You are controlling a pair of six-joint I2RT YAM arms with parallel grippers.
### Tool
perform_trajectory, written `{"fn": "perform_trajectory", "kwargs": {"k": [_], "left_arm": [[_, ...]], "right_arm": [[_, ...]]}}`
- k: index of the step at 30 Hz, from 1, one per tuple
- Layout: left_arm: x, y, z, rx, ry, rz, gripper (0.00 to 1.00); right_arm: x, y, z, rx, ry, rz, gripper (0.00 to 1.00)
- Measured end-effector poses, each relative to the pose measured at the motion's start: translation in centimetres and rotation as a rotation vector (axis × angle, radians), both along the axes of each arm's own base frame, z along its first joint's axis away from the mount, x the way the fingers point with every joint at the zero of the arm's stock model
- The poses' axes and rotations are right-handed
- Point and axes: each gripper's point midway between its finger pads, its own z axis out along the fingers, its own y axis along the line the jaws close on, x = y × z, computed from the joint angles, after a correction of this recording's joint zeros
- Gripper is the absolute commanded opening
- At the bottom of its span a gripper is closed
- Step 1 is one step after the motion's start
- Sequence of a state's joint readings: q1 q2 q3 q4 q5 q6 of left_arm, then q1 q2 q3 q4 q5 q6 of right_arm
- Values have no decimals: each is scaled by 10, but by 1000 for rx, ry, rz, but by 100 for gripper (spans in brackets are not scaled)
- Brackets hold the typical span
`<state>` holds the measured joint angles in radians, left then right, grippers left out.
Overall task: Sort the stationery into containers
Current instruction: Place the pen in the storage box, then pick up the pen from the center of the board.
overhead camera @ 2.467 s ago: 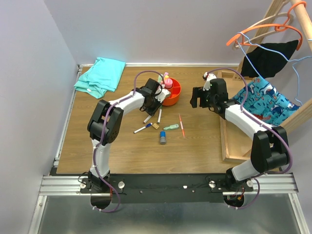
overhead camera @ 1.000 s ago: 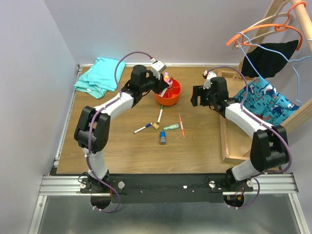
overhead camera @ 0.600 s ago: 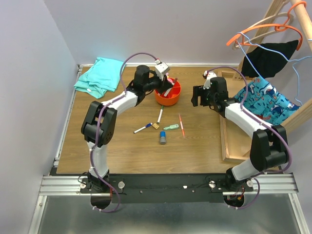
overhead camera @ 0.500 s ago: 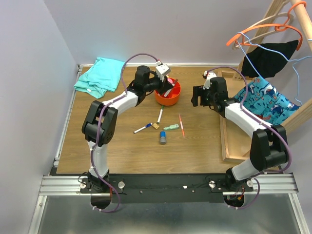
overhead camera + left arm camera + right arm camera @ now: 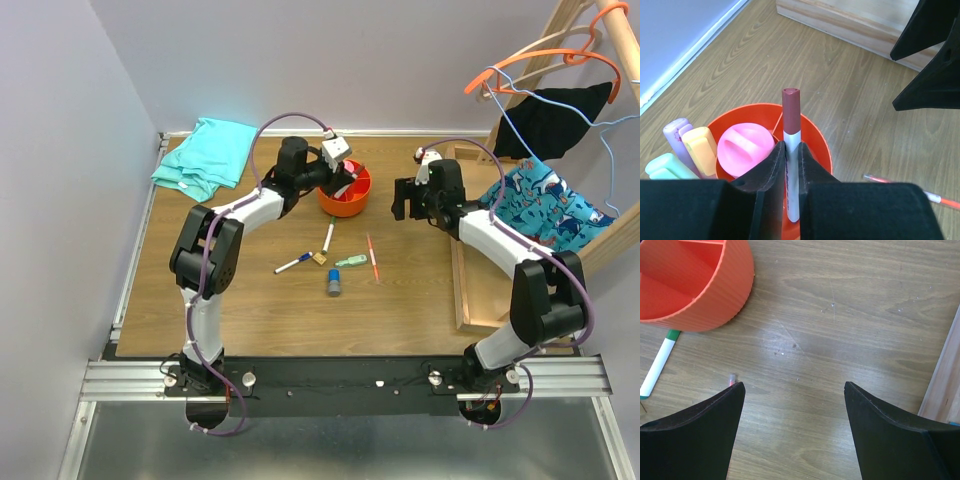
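- the wooden table (image 5: 250,310) carries everything; a shallow wooden tray (image 5: 466,290) lies along its right side, away from the job.
- the round orange-red organiser (image 5: 817,145) sits at the far middle of the table. it has a pink centre piece (image 5: 745,150), and pastel highlighters (image 5: 702,150) already stand in one compartment.
- the left gripper (image 5: 791,150) hangs right over the organiser with its jaws clamped on a marker.
- the right gripper (image 5: 794,390) hovers over bare table just beside the organiser, jaws spread wide with nothing between them.
- the held marker (image 5: 791,130) is white-barrelled with a dark red cap. it stands upright, pinched around the middle, over a compartment beside the pink piece.
- it looks light and stiff, with smooth plastic that could slip or swivel. a grip across the mid-barrel should suit it.
- loose nearer the arms lie a green-tipped marker (image 5: 328,235), a blue-capped marker (image 5: 293,265) and a thin orange-red pen (image 5: 372,257).
- the small bits lie among them: a green highlighter (image 5: 350,261), a blue-grey cylinder (image 5: 334,284) that may roll, and a tan block (image 5: 320,258).
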<state>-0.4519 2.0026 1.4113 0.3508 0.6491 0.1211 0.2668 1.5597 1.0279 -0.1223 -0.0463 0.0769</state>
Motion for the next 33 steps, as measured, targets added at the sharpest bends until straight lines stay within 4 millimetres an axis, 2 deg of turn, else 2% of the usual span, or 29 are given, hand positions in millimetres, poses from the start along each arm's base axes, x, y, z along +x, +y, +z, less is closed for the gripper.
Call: {"fn": "perform_trajectory", "kwargs": {"k": [2,5,10,13,17,19,21,23,24,26,30,33], "left_arm": [[0,0,-3,5,-2,-2,35],[0,0,-5,9,-1,-5,38],[-5,2,-8,25,22,-7,41],[-14,7,-3,35,43,-7,42],[-48,26,26,50,65,4,43],[-62,37,47,63,52,22,43],[-86,54,69,101,32,36,43],[-101,67,76,151,21,37,43],[-108,72,75,185,26,34,43],[-123,85,54,288,80,20,43],[-148,107,-13,485,255,-23,42],[-163,123,-54,602,381,-39,42]], "right_arm": [[0,0,0,0,1,0,88],[0,0,0,0,1,0,88],[0,0,-1,0,1,0,88],[0,0,0,-1,1,0,88],[0,0,0,-1,0,0,88],[0,0,2,1,-4,0,88],[0,0,5,3,-12,1,88],[0,0,10,6,-23,0,88],[0,0,12,8,-29,1,88],[0,0,16,11,-38,1,88],[-1,1,18,20,-40,4,88],[-2,4,18,33,-35,8,88]]}}
